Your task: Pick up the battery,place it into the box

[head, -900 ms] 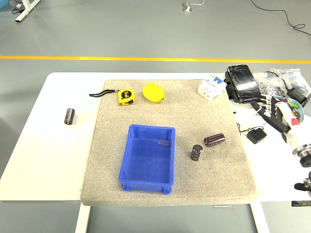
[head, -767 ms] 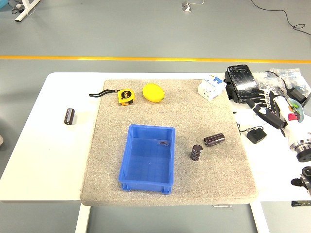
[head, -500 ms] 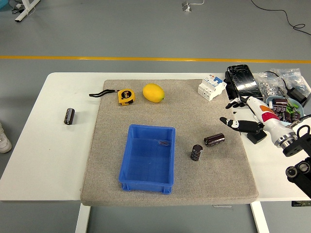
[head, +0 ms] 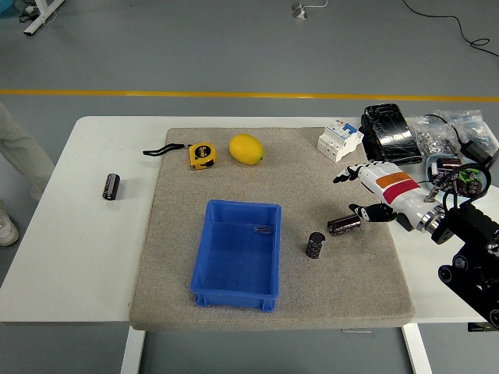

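A dark cylindrical battery (head: 343, 224) lies on its side on the grey mat (head: 335, 276), right of the blue box (head: 236, 255). A second dark battery (head: 313, 245) stands upright just left of it. A third one (head: 112, 187) lies on the bare table at the far left. My right hand (head: 360, 192) reaches in from the right, fingers spread open, hovering just right of and above the lying battery, holding nothing. The blue box holds one small dark item (head: 262, 229) near its far wall. My left hand is out of view.
A yellow tape measure (head: 200, 154) and a yellow lemon-like object (head: 245, 148) sit at the mat's far side. A white breaker (head: 339, 140), a black wrapped pack (head: 390, 133) and a cluttered bowl (head: 456, 171) crowd the table's right. A person's leg (head: 19, 156) shows at the left edge.
My right hand has swung left from the table's right edge onto the mat, ending beside the lying battery. A person's leg has come into view at the left.
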Controlling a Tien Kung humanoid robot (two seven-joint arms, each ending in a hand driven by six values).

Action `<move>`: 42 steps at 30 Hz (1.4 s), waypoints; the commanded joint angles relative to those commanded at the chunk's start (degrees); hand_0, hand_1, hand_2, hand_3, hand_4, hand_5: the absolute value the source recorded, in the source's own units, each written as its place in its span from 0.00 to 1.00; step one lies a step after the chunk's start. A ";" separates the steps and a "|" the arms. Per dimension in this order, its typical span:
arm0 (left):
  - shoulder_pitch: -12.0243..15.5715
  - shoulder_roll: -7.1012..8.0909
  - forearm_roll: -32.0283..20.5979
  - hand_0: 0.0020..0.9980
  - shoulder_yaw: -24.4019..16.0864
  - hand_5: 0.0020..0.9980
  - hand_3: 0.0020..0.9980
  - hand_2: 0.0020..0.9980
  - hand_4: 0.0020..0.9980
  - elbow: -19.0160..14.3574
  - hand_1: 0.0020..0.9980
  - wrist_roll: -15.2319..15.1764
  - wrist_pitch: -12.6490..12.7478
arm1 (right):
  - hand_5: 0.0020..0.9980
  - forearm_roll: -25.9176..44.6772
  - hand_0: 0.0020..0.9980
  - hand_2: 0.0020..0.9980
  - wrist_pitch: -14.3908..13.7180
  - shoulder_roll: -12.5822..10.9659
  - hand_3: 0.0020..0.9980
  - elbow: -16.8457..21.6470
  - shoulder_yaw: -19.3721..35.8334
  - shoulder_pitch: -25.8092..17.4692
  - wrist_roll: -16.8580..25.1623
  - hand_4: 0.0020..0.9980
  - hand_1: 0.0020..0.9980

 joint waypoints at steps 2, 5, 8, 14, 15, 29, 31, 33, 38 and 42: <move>0.10 0.02 0.15 0.77 -0.14 0.64 0.64 0.76 0.72 0.02 0.78 0.06 0.05 | 0.04 -0.24 0.68 0.70 0.73 0.05 0.79 -0.36 -0.54 0.15 0.01 0.87 0.66; 0.20 0.05 0.30 0.77 -0.24 0.64 0.64 0.76 0.72 0.02 0.78 0.12 0.09 | 0.04 -0.33 0.68 0.70 1.37 0.06 0.79 -1.03 -1.31 0.31 0.12 0.87 0.66; 0.22 0.08 0.35 0.77 -0.21 0.63 0.64 0.76 0.71 0.01 0.77 0.15 0.11 | 0.05 -0.82 0.69 0.70 2.51 0.09 0.79 -1.84 -1.96 0.60 0.16 0.88 0.66; 0.32 0.19 0.86 0.77 -0.49 0.62 0.64 0.76 0.71 0.02 0.77 0.33 0.10 | 0.06 -0.52 0.70 0.71 4.45 -0.19 0.79 -1.20 -1.73 0.65 0.06 0.90 0.67; 0.35 0.22 0.94 0.77 -0.54 0.62 0.64 0.76 0.71 0.02 0.77 0.35 0.10 | 0.06 -0.18 0.70 0.71 4.75 -0.27 0.79 -0.85 -1.62 0.57 0.04 0.90 0.67; 0.36 0.43 2.07 0.77 -1.27 0.62 0.64 0.75 0.71 0.17 0.77 0.71 0.36 | 0.07 -1.14 0.70 0.71 6.48 1.00 0.78 -2.12 -3.76 1.60 0.28 0.91 0.67; 0.33 0.46 1.94 0.77 -1.23 0.62 0.64 0.75 0.71 0.18 0.77 0.68 0.42 | 0.07 -0.93 0.70 0.71 6.55 1.59 0.78 -3.04 -4.26 1.92 0.39 0.91 0.67; 0.34 0.51 1.81 0.77 -1.11 0.62 0.64 0.75 0.71 0.17 0.76 0.63 0.47 | 0.07 -0.90 0.70 0.71 6.58 2.18 0.76 -3.94 -4.58 2.09 0.45 0.91 0.67; 0.11 0.52 1.75 0.77 -1.13 0.62 0.64 0.75 0.71 0.16 0.76 0.62 0.56 | 0.08 -0.81 0.69 0.68 6.31 3.13 0.73 -5.72 -5.20 2.69 0.67 0.92 0.64; -0.19 0.46 1.22 0.77 -0.83 0.62 0.64 0.75 0.71 0.09 0.76 0.45 0.54 | 0.08 0.32 0.69 0.68 5.82 3.33 0.73 -7.21 -5.60 3.10 1.06 0.92 0.64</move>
